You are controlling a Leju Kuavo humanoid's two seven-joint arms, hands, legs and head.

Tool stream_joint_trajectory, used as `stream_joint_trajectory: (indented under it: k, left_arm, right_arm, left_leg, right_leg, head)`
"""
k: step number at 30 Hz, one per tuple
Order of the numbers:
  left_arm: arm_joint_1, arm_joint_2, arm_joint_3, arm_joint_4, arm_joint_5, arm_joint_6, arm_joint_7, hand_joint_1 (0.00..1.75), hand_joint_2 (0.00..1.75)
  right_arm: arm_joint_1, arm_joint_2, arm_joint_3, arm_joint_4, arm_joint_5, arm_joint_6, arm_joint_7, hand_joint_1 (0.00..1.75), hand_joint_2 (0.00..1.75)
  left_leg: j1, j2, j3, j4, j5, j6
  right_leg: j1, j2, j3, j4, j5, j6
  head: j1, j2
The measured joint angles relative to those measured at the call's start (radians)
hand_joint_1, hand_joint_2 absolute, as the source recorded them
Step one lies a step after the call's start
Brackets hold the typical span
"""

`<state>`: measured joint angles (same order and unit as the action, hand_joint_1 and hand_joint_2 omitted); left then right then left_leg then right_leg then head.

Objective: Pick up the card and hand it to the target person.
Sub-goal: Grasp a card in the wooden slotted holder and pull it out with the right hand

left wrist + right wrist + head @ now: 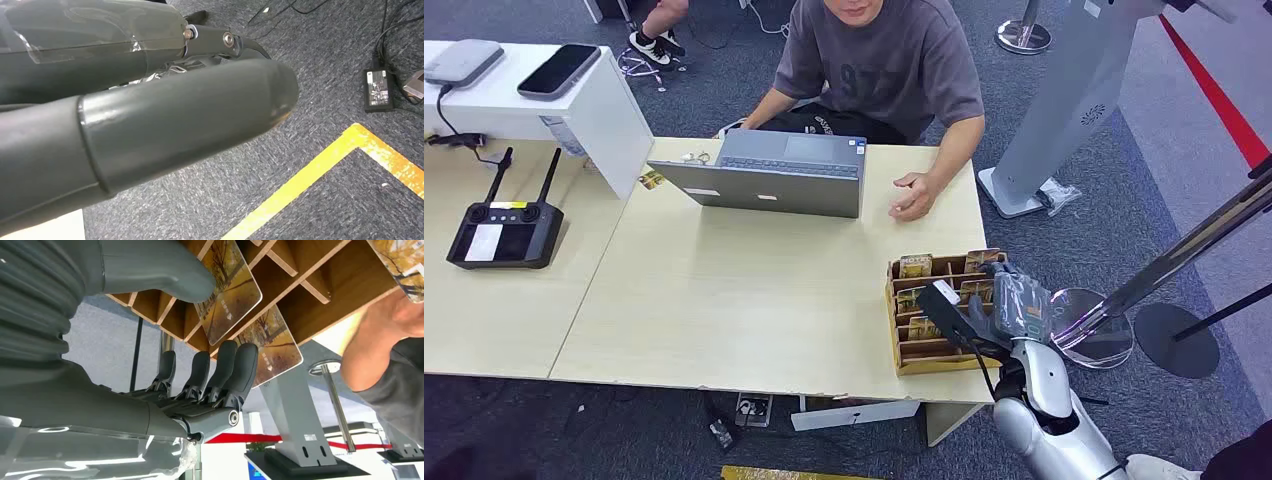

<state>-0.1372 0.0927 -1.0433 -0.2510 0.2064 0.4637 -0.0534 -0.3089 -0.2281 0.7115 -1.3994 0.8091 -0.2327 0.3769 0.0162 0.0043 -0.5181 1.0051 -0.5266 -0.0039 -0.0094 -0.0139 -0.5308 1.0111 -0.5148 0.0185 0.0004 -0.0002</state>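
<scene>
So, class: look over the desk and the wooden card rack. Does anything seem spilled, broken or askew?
Nothing stands out. The wooden card rack sits flat near the table's front corner with cards standing in its slots. The right hand is at the rack, and the laptop rests squarely before the person.

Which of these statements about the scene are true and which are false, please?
1. The wooden card rack sits near the table's right front corner. True.
2. The laptop is folded shut. False: it is open.
3. The right hand is at the card rack. True.
4. The person's hand holds a card. False: it rests empty on the table.
5. A black controller lies on the left table. True.
</scene>
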Motion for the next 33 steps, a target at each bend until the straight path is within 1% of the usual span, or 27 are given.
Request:
stream_joint_trajectory:
  k: [15, 23, 25, 27, 29, 33]
  left_arm:
    - [0.000, 0.000, 0.000, 0.000, -0.001, -0.002, 0.000, 0.00, 0.00]
    - [-0.001, 0.000, 0.000, 0.000, 0.000, -0.005, 0.000, 0.00, 0.00]
    - [-0.001, 0.000, 0.000, 0.000, 0.000, -0.005, 0.000, 0.00, 0.00]
    - [-0.002, 0.000, 0.000, 0.000, 0.000, -0.005, 0.001, 0.00, 0.00]
    - [-0.002, 0.000, 0.000, 0.000, 0.000, -0.005, 0.002, 0.00, 0.00]
    - [-0.002, 0.000, 0.000, 0.000, 0.000, -0.006, 0.004, 0.00, 0.00]
  right_arm:
    - [-0.002, 0.000, 0.000, 0.013, -0.005, 0.002, 0.000, 0.81, 1.75]
    - [-0.009, 0.000, 0.002, 0.034, -0.014, 0.021, 0.001, 0.83, 1.75]
    - [-0.012, 0.001, 0.002, 0.037, -0.016, 0.029, 0.001, 0.89, 1.75]
    - [-0.014, 0.001, 0.003, 0.041, -0.018, 0.033, 0.002, 1.12, 1.75]
    - [-0.016, 0.002, 0.004, 0.044, -0.019, 0.034, 0.002, 1.32, 1.75]
    - [-0.023, 0.002, 0.004, 0.050, -0.019, 0.038, 0.006, 1.39, 1.75]
  left_leg:
    - [0.000, 0.000, 0.000, 0.000, 0.000, 0.000]
    - [0.000, 0.000, 0.000, 0.000, 0.000, 0.000]
    - [0.000, 0.000, 0.000, 0.000, 0.000, 0.000]
    - [0.000, 0.000, 0.000, 0.000, 0.000, 0.000]
    - [0.000, 0.000, 0.000, 0.000, 0.000, 0.000]
    - [0.000, 0.000, 0.001, 0.000, 0.000, 0.000]
  right_leg:
    - [0.000, 0.000, 0.000, 0.000, 0.000, 0.000]
    - [0.000, 0.000, 0.000, 0.000, 0.000, 0.000]
    - [0.000, 0.000, 0.000, 0.000, 0.000, 0.000]
    - [0.000, 0.000, 0.000, 0.000, 0.000, 0.000]
    - [0.000, 0.000, 0.000, 0.000, 0.000, 0.000]
    - [0.000, 0.000, 0.001, 0.000, 0.000, 0.000]
  head:
    - [0.000, 0.000]
    - [0.000, 0.000]
    - [0.000, 0.000]
    - [0.000, 0.000]
    - [0.000, 0.000]
    - [0.000, 0.000]
